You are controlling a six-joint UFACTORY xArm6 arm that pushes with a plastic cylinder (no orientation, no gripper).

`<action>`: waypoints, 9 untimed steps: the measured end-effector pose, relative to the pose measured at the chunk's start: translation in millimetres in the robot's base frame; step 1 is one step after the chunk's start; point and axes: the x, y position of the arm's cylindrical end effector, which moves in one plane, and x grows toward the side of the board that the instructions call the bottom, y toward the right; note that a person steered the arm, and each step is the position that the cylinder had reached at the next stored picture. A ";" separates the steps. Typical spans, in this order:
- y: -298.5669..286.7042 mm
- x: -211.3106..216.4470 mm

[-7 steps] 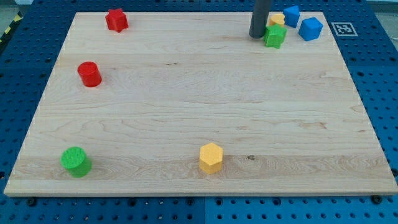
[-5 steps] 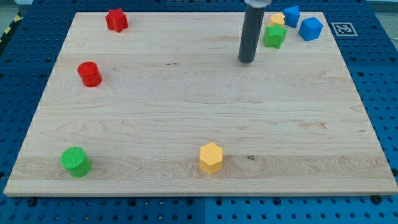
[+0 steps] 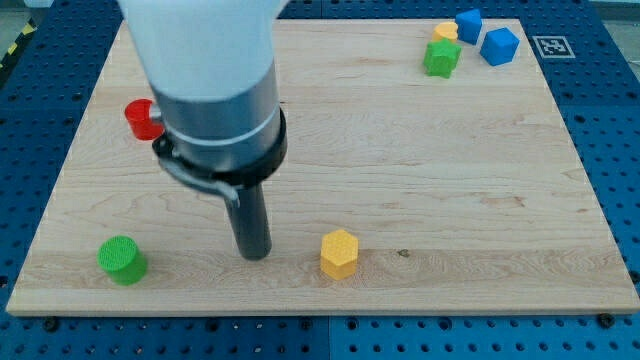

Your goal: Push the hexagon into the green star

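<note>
So the wooden desk (image 3: 420, 180) sits on a blue pegboard base (image 3: 620, 130), and my tip (image 3: 253, 254) is down near the view's bottom edge, just left of the yellow hexagon (image 3: 339, 253), not touching. It's a plain rod, so no tool to spread or pinch. The green star (image 3: 441, 57) is in the top right by the yellow block (image 3: 445, 31) and two blue blocks (image 3: 499, 45), with bare wood between.

No readable words or numbers appear anywhere; the only sign is a black-and-white fiducial marker (image 3: 553, 46) on the blue base beside the board's upper-right corner.
</note>
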 end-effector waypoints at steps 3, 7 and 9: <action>42.6 32.3; 131.1 -32.1; 158.1 -90.8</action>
